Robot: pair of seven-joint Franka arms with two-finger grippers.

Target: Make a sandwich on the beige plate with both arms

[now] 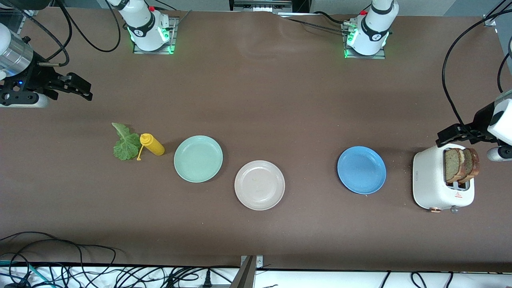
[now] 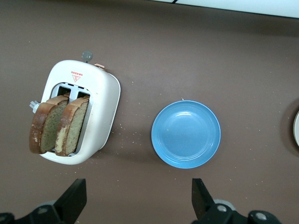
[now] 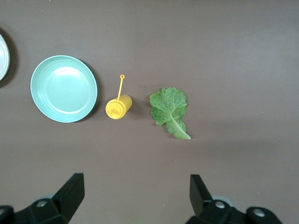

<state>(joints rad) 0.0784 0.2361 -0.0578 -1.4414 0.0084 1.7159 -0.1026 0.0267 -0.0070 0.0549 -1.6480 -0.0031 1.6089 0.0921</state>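
Note:
The beige plate (image 1: pixel 259 185) lies bare near the table's middle. Two bread slices (image 1: pixel 461 164) stand upright in a white toaster (image 1: pixel 434 186) at the left arm's end; they also show in the left wrist view (image 2: pixel 58 124). A green lettuce leaf (image 1: pixel 125 142) lies flat at the right arm's end, also seen in the right wrist view (image 3: pixel 169 109). My left gripper (image 1: pixel 454 134) is open and empty, up in the air beside the toaster (image 2: pixel 100 107). My right gripper (image 1: pixel 78 87) is open and empty, up over bare table at the right arm's end.
A yellow squeeze bottle (image 1: pixel 152 144) stands upright beside the lettuce, next to a mint-green plate (image 1: pixel 198 158). A blue plate (image 1: pixel 361 169) sits between the beige plate and the toaster. Cables run along the table's near edge.

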